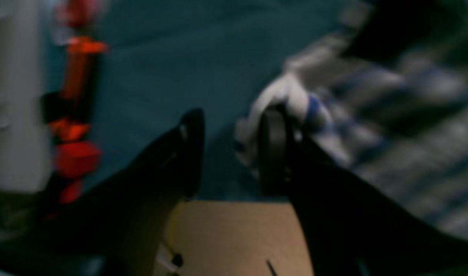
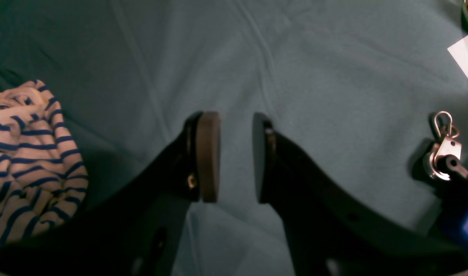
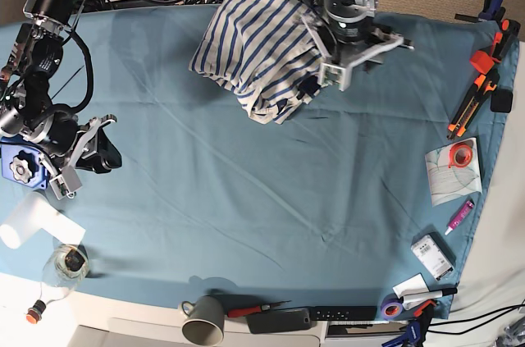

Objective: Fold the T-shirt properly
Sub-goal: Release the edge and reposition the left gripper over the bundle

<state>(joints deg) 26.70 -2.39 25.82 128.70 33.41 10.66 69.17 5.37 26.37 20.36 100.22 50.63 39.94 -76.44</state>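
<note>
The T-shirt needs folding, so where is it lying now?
In the base view the T-shirt lies bunched at the table's far edge, centre-top, right beside the left claw, far from the right claw.

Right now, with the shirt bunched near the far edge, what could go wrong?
The left claw has its jaws apart with a fold of the T-shirt draped over one finger; pulling away may drag the cloth. The shirt lies crumpled, so a fold started now would probably come out uneven. The right claw, open over the table cloth, may pinch it instead.
</note>
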